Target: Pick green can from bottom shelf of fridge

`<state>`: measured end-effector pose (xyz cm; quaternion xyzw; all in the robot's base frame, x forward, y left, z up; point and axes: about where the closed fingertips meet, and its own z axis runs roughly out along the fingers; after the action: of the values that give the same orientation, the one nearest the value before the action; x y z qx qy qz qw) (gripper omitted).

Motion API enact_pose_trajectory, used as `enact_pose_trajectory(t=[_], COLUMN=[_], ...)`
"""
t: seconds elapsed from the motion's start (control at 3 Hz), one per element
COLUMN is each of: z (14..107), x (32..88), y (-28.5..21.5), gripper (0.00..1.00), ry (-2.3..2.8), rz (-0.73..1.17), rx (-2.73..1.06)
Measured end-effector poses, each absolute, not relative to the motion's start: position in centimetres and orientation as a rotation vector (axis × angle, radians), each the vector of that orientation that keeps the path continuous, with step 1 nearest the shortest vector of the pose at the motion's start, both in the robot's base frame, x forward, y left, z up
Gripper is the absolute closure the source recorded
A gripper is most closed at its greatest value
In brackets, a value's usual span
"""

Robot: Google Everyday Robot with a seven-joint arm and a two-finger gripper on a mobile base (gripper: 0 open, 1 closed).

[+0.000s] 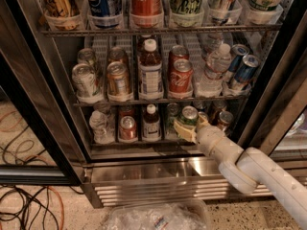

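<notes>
At the bottom shelf (144, 145) of the fridge (144, 188), the green can (189, 114) is held in the gripper, lifted out of the lane next to a small brown bottle (151, 123). The gripper (188, 131) is low at the front of this can. Its cream fingers (181, 128) seem to close around the can's body, though the far side is hidden. A bronze can (224, 120) stands near, on the other side.
</notes>
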<state>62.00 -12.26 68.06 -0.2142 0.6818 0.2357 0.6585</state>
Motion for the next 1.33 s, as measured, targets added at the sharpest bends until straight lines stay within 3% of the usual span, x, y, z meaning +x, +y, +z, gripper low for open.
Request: enact_pose_trajectory(t=[1.33], z=[74.4], x=[50.9], y=[-10.9], gripper=[1.0], ry=[1.587], rz=[0.934], rx=[-0.724])
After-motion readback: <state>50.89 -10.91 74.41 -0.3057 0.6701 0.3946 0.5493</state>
